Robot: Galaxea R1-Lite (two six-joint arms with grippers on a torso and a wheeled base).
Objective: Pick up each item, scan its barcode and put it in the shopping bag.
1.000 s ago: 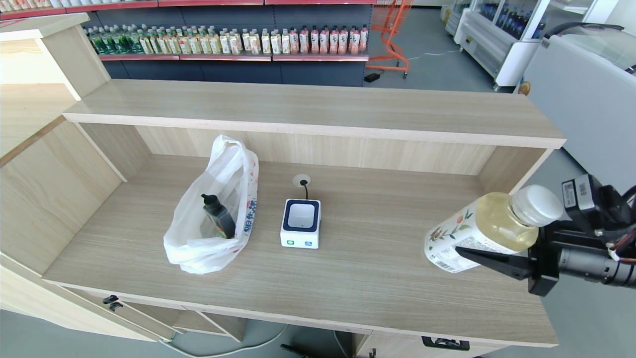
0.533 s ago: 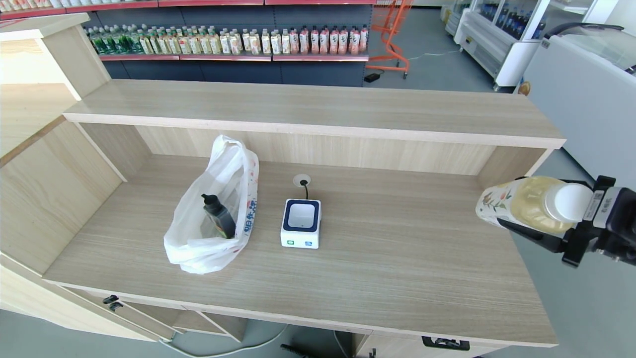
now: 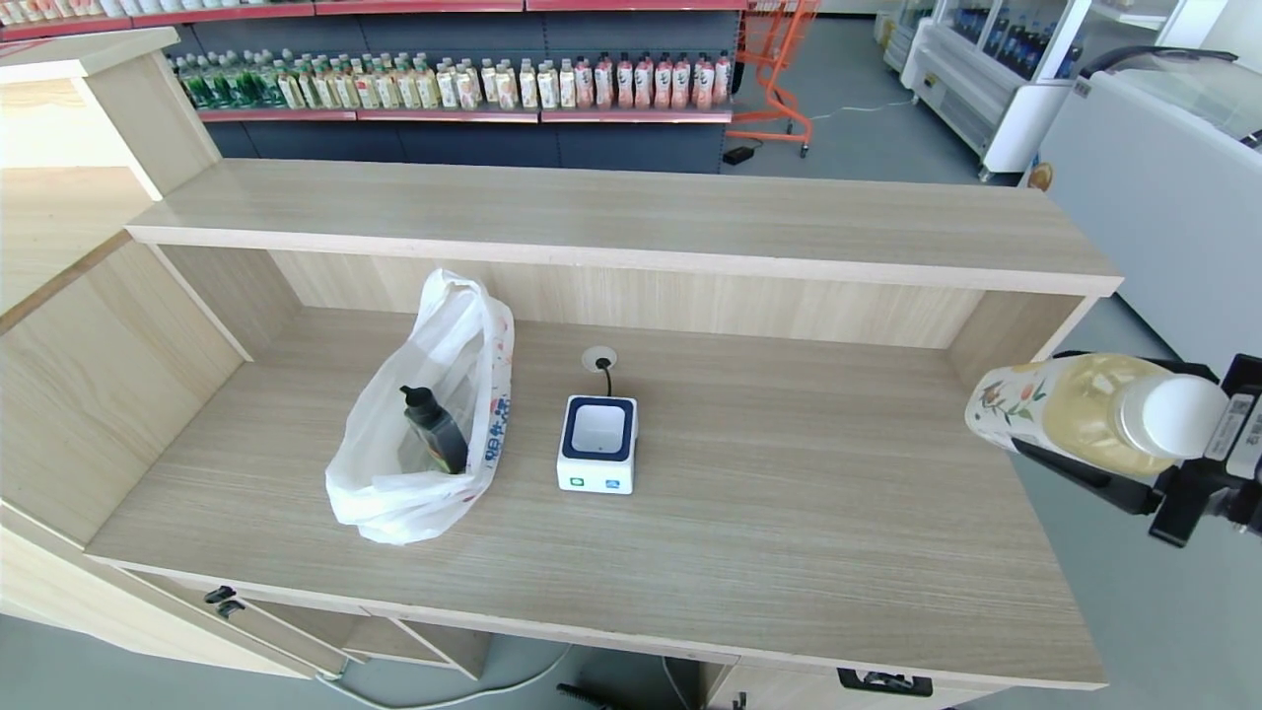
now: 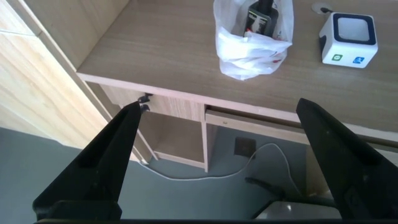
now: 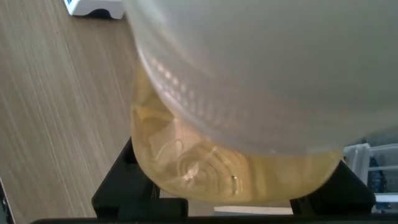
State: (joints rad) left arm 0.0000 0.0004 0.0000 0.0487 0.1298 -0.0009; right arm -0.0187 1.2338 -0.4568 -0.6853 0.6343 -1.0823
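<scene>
My right gripper (image 3: 1094, 444) is shut on a bottle of pale yellow drink (image 3: 1080, 409) with a white cap and a flowered label. It holds the bottle on its side in the air, past the counter's right end. In the right wrist view the bottle (image 5: 236, 149) sits between the dark fingers (image 5: 124, 193). A white shopping bag (image 3: 424, 414) stands open on the counter with a dark bottle (image 3: 434, 429) inside. Right of the bag sits the white barcode scanner (image 3: 597, 443). My left gripper (image 4: 217, 162) hangs open higher than the counter, near its front edge, looking down at the bag (image 4: 252, 37) and scanner (image 4: 349, 38).
The wooden counter (image 3: 769, 532) has a raised back ledge (image 3: 611, 212) and side walls. A cable hole (image 3: 598, 357) lies behind the scanner. Store shelves of bottles and white freezers stand beyond the counter.
The right gripper has carried the bottle up and to the right, off the counter's right end, and turned it so the cap points right.
</scene>
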